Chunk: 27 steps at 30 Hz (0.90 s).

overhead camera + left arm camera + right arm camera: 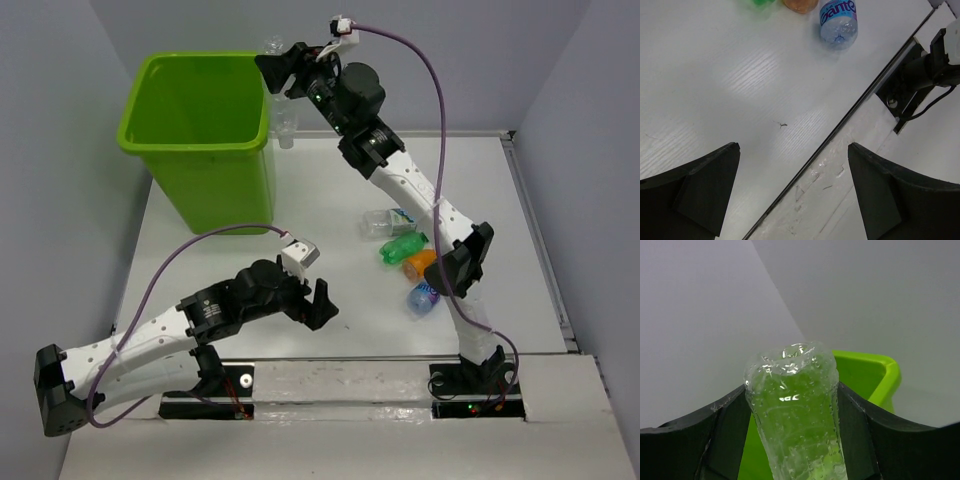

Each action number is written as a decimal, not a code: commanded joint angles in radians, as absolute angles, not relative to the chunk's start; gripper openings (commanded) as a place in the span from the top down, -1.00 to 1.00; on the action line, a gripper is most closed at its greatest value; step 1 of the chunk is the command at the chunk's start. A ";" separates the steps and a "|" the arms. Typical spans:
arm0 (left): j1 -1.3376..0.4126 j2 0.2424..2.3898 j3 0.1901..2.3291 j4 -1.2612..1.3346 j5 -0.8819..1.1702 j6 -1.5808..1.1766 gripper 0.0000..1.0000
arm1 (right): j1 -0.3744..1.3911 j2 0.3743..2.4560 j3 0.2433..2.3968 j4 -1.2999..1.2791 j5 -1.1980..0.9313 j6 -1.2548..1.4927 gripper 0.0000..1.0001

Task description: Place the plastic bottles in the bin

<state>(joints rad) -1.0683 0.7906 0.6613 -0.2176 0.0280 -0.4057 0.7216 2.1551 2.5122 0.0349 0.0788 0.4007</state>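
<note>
The lime-green bin (195,147) stands at the far left of the table. My right gripper (275,66) is shut on a clear plastic bottle (272,45) and holds it high, just right of the bin's right rim. In the right wrist view the clear bottle (795,415) sits between the fingers of the right gripper (791,390), with the bin (875,375) behind it. A clear bottle (385,222), a green one (400,248), an orange one (420,263) and a blue-labelled one (424,296) lie together on the table. My left gripper (325,305) is open and empty, low over the near table.
The held clear bottle (286,125) hangs down at the bin's right side. The left wrist view shows the blue-labelled bottle (838,22) at the top, the left gripper (792,165) over the table's front seam, and the right arm's base (920,75).
</note>
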 commanded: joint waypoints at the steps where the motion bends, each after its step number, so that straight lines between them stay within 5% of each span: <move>1: -1.075 0.825 0.650 -0.207 0.047 -0.399 -0.98 | 0.733 2.150 2.560 0.359 0.008 0.469 0.06; 5: -1.075 0.835 0.652 -0.207 0.054 -0.394 -0.98 | 0.767 2.187 2.629 0.359 -0.032 0.436 0.06; 14: -1.075 0.805 0.652 -0.198 0.067 -0.388 -0.98 | 0.864 1.985 2.342 0.489 0.101 0.207 0.09; 20: -1.077 0.810 0.649 -0.201 0.052 -0.391 -0.98 | 0.864 2.337 2.791 0.586 0.089 0.085 0.21; 24: -1.074 0.821 0.649 -0.202 0.048 -0.388 -0.98 | 0.851 2.310 2.630 0.751 0.107 0.124 0.24; 27: -1.074 0.860 0.658 -0.201 0.054 -0.380 -0.98 | 0.841 2.420 2.756 0.732 0.098 0.173 0.22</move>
<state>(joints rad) -1.0718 0.8276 0.6609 -0.2214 0.0437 -0.4019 0.8532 2.3199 2.6568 0.6254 0.0811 0.1509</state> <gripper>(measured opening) 0.989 0.676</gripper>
